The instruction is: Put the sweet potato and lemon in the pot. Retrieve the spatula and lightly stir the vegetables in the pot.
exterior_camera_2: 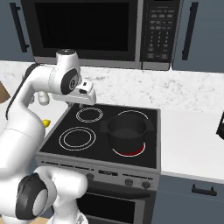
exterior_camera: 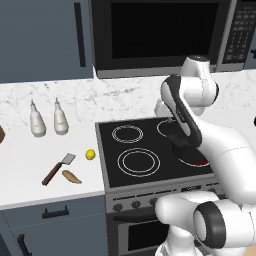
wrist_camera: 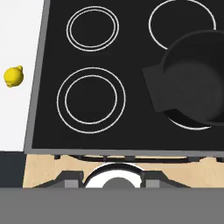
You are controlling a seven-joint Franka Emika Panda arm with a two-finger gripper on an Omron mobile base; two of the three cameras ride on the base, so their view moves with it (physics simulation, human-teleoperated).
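- Fingers of the gripper cannot be judged for spread: little of them shows beneath the white hand, and nothing appears between them.
- Arm: it rises from the base, bends back at the elbow, and carries the hand above the front middle part of the stove, pointing down at the cooktop.
- Pot: it sits on the stove's front right burner, whose ring glows red under it; the hand view shows a bare dark inside.
- Lemon: on the white counter just left of the stove, level with the front left burner.
- Sweet potato: on the same counter, left of the stove and nearer the front edge than the lemon.
- Spatula: lies slantwise just beside the sweet potato, farther from the stove, with its grey blade toward the wall.
- Two white bottles stand on the counter left of the stove, back toward the wall.
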